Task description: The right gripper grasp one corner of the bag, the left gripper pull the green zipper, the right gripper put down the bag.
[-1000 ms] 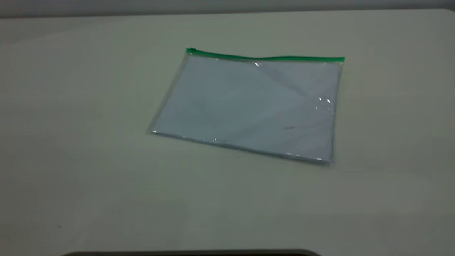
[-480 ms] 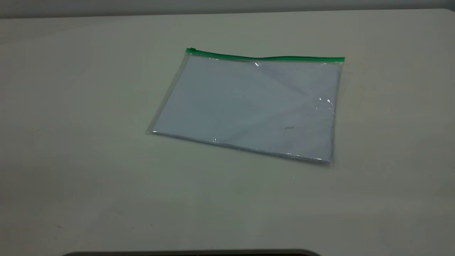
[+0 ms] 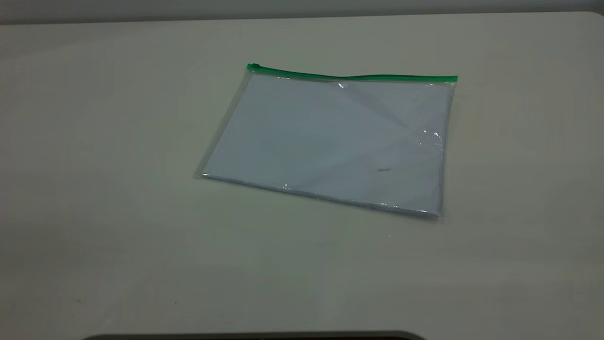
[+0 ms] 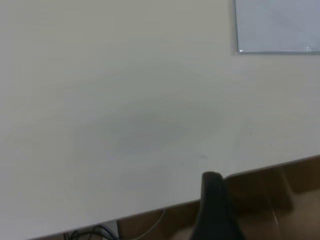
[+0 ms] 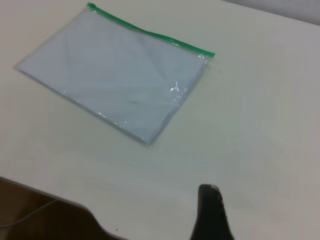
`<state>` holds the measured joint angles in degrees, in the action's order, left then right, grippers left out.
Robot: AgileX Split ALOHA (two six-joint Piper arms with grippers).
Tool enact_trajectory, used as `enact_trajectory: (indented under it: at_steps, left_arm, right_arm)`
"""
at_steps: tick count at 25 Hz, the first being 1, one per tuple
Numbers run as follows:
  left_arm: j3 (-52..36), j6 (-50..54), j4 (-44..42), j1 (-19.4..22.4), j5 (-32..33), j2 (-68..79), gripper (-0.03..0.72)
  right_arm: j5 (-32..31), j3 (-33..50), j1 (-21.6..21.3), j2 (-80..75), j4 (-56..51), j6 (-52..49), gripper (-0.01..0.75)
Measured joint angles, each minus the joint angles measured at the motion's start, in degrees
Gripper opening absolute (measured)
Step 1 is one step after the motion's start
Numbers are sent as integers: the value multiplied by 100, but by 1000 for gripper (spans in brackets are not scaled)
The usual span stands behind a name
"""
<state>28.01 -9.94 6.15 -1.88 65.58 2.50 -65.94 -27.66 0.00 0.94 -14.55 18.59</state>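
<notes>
The bag [image 3: 330, 141] lies flat on the pale table [image 3: 118, 212], a clear pouch with white paper inside. Its green zipper [image 3: 354, 76] runs along the far long edge, with the slider tab [image 3: 254, 66] at the left end. Neither gripper appears in the exterior view. In the right wrist view the bag [image 5: 115, 75] and green zipper [image 5: 150, 32] lie well ahead of the right gripper [image 5: 210, 210], which hangs apart from them over bare table. The left wrist view catches only one corner of the bag [image 4: 280, 25], far from the left gripper [image 4: 215, 210] at the table's edge.
The table's near edge [image 4: 250, 172] crosses the left wrist view, with brown floor and cables below it. Another stretch of the edge [image 5: 50, 197] shows in the right wrist view. A dark curved rim [image 3: 255, 336] lies along the bottom of the exterior view.
</notes>
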Motion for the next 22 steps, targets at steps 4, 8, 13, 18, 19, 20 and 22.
enact_trajectory:
  at_steps: [4, 8, 13, 18, 19, 20, 22]
  left_arm:
    - [1, 6, 0, 0, 0, 0, 593]
    - [1, 10, 0, 0, 0, 0, 593]
    - [1, 10, 7, 161, 0, -134, 593]
    - [1, 16, 0, 279, 5, -357, 593]
    - [1, 42, 0, 284, 5, -357, 593]
    - [1, 93, 0, 290, 5, -357, 593]
    - [1, 207, -18, 290, 1, -357, 593]
  right_arm:
    - [3, 0, 0, 0, -4, -12, 573]
    - [7, 0, 0, 0, -4, -12, 573]
    - [7, 0, -2, 0, -4, -12, 572]
    - [7, 0, 0, 0, -4, -12, 572]
    - [7, 0, 0, 0, -4, -12, 572]
    - [7, 0, 0, 0, -4, -12, 572]
    - [7, 0, 0, 0, -4, -12, 572]
